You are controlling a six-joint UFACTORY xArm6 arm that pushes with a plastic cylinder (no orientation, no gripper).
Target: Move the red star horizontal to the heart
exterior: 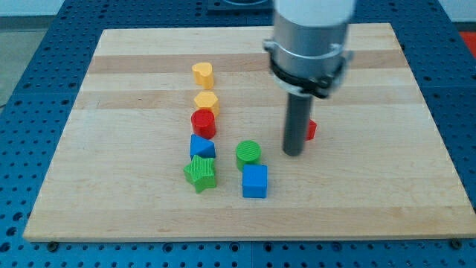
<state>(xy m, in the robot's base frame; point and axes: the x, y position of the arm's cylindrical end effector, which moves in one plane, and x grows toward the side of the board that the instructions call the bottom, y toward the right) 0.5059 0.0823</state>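
Observation:
The yellow heart [202,74] lies on the wooden board, left of the middle and toward the view's top. The red star [310,130] is mostly hidden behind my rod; only a small red part shows at the rod's right side. My tip [293,152] rests on the board just left of and slightly below the red star, touching or nearly touching it. The star sits lower in the view than the heart and well to its right.
Below the heart, in a column: a yellow hexagon [205,102], a red cylinder [203,123], a blue block [201,147] and a green star [201,173]. A green cylinder [248,153] and a blue cube [254,181] lie left of my tip.

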